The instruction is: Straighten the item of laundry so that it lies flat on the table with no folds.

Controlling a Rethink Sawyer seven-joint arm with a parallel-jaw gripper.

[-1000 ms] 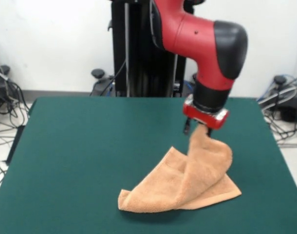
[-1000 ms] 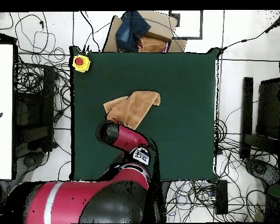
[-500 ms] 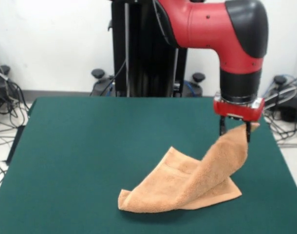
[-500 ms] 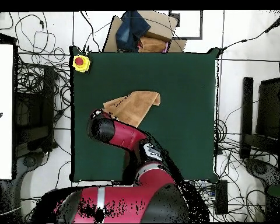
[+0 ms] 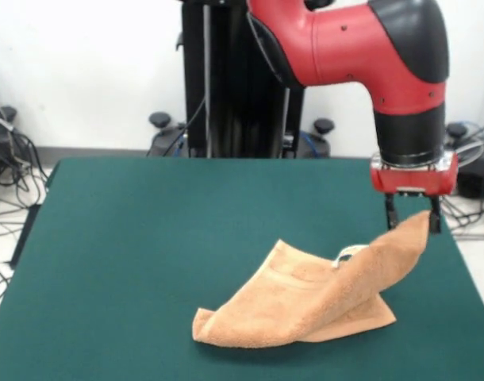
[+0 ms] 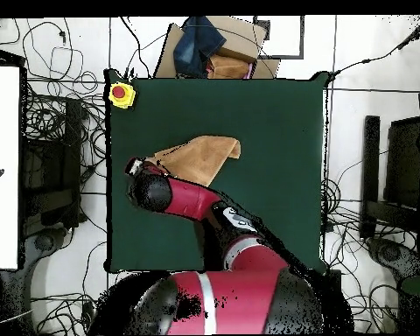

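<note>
Since a second ago, the red and black arm's gripper [image 5: 412, 221] has carried the corner of the light orange-tan terry towel [image 5: 305, 298] outward toward the picture's right edge of the front view and higher, drawing the raised flap into a long slope. Its fingers pinch that corner well above the dark green felt-topped desk [image 5: 147, 238]. A small white tag [image 5: 347, 253] shows on the stretched fold. The towel's remaining part lies folded on the desk, right of centre in the front view.
</note>
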